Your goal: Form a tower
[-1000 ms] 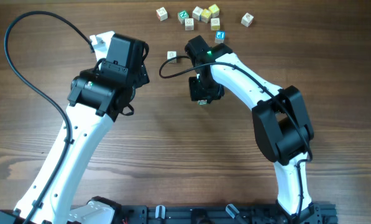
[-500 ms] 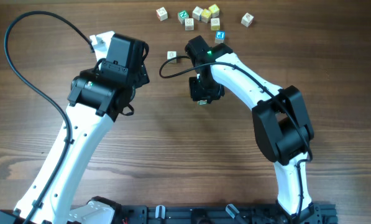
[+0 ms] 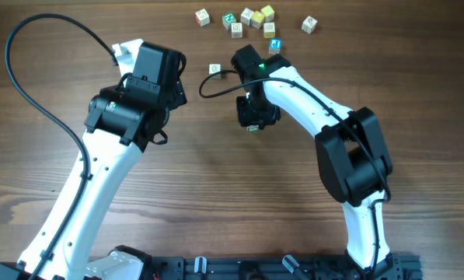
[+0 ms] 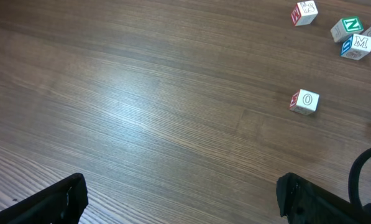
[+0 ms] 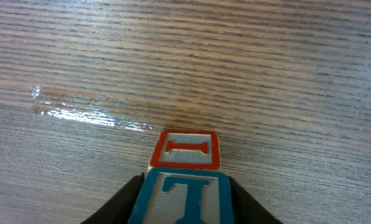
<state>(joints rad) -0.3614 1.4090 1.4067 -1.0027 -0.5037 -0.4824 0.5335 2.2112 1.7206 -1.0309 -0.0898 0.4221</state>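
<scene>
Fingers of the right tool fill the bottom edge of the right wrist view. They lie against both sides of a blue T cube, so this tool is closed narrow on the tower. Just beyond that cube, touching it and in line with it, sits a red I cube, which looks smaller. Its far edge meets the counter near mid-frame. The tower's long axis runs from the bottom edge up toward the centre, one end at the camera and the other on the wood. Only these two cubes of it show. A glossy streak lies on the counter at left, apart from the column.

In the left wrist view the left tool has its dark fingers in the two bottom corners, spread wide over the wood. Farther up at right an O cube stands alone, and three loose cubes crowd the upper right corner. A black cable curves in at the right edge.

Only the overhead view shows both arms. The right tool hangs just above frame centre and covers the tower, so its lean cannot be told there. The O cube lies between the two arm heads. A blue-faced cube sits just beside the right arm. Along the top edge are more singles, one a yellowish cube.
</scene>
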